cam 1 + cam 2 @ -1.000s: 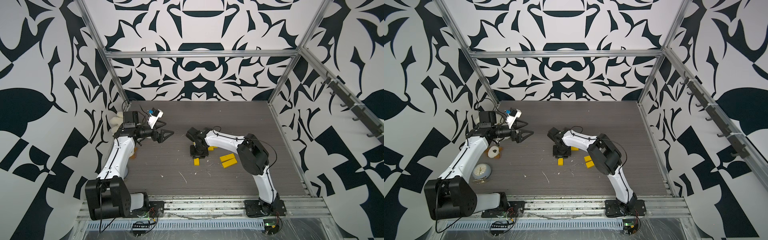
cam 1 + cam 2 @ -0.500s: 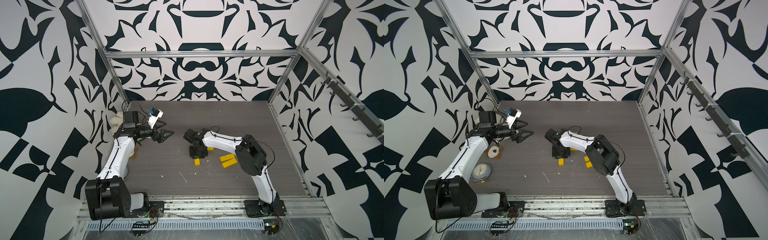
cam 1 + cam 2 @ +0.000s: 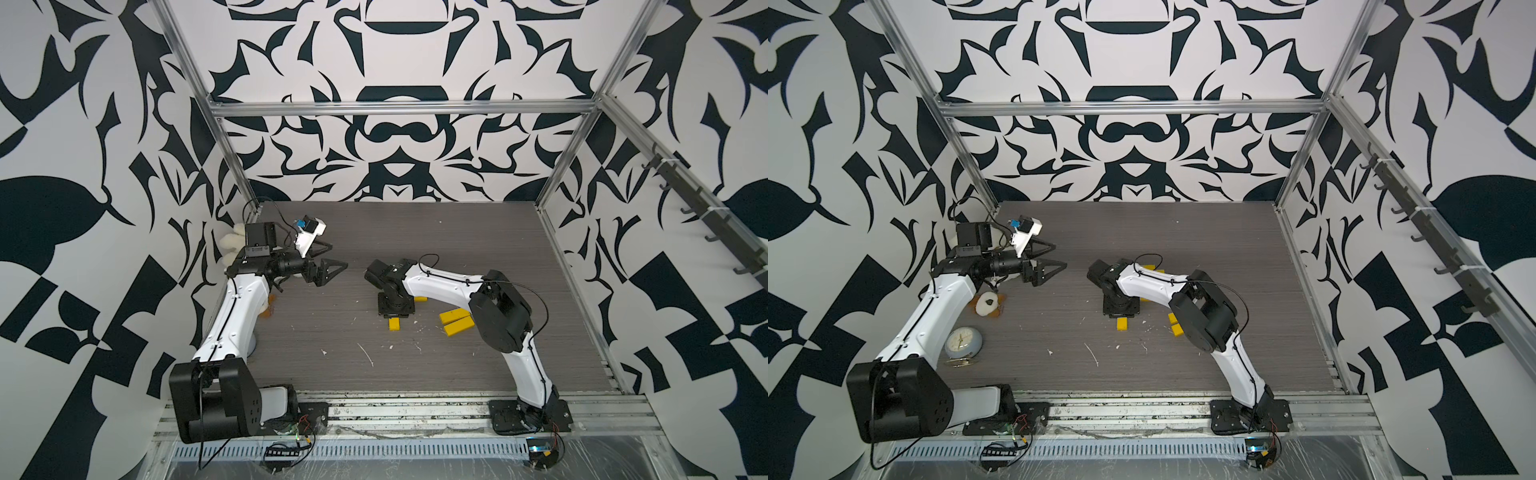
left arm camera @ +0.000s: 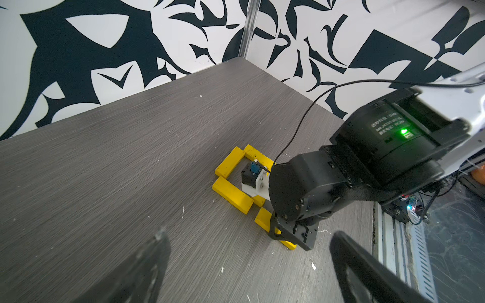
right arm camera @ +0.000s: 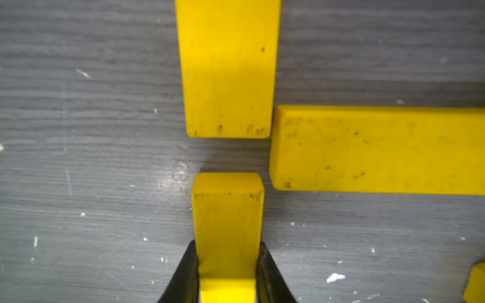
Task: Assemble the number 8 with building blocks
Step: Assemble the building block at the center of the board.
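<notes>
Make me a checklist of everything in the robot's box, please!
Surface: grey table, dotted with white flecks.
Blocks: yellow bars laid in a part-built loop; one held bar, its end just short of another's; two spares side by side.
Clutter: plush toy, clock, small white-and-brown thing.
Grippers: left gripper raised, jaws open, empty; right gripper shut on the held bar.
Cables: black cable looping off the right arm; wires below the front rail.
Surroundings: black-and-white walls, metal frame, hooks.
</notes>
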### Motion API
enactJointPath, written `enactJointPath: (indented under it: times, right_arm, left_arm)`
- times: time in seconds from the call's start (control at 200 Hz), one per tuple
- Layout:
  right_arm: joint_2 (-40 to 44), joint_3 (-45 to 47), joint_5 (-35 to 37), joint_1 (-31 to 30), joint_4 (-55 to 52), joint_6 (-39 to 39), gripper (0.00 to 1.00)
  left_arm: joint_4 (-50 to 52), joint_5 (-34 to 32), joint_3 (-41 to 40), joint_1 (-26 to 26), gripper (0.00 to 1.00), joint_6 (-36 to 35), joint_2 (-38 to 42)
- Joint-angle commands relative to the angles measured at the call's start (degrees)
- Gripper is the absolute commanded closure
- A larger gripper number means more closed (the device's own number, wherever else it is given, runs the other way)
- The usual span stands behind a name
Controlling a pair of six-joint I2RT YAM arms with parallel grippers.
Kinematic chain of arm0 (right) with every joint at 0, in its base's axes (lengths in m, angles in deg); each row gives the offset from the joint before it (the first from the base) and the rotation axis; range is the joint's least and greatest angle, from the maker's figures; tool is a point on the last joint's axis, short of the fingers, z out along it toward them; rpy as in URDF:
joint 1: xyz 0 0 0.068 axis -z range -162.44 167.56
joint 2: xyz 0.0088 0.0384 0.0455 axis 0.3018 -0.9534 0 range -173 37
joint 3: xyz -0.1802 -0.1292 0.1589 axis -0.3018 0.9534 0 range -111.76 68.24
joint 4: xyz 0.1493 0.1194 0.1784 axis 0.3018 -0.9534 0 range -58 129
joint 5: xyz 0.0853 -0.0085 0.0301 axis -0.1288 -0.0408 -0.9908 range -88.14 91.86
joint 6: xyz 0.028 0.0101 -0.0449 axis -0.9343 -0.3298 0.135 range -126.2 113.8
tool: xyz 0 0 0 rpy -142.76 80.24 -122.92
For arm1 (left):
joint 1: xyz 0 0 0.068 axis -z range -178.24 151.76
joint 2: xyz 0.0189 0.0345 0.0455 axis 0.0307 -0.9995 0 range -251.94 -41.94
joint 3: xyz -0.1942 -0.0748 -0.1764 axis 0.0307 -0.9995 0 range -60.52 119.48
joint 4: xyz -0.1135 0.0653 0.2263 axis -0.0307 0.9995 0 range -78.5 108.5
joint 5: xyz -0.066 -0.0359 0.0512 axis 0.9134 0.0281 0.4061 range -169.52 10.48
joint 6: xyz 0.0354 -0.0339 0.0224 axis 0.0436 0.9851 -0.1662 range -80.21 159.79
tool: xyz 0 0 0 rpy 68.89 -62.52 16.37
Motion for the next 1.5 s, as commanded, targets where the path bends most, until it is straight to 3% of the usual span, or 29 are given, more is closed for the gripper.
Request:
enactJointPath:
  times: [0.0, 1.495]
  right_arm:
    - [-3.0, 0.0, 2.7, 0.2, -1.2, -1.1, 1.0]
    - [-1.9, -3.0, 4.2, 0.8, -2.0, 1.3, 1.0]
  left_arm:
    - [-0.1, 1.0, -0.8, -0.3, 0.0, -0.1, 1.1]
    - [-0.6, 1.2, -1.3, -0.7, 0.01, 0.2, 3.6]
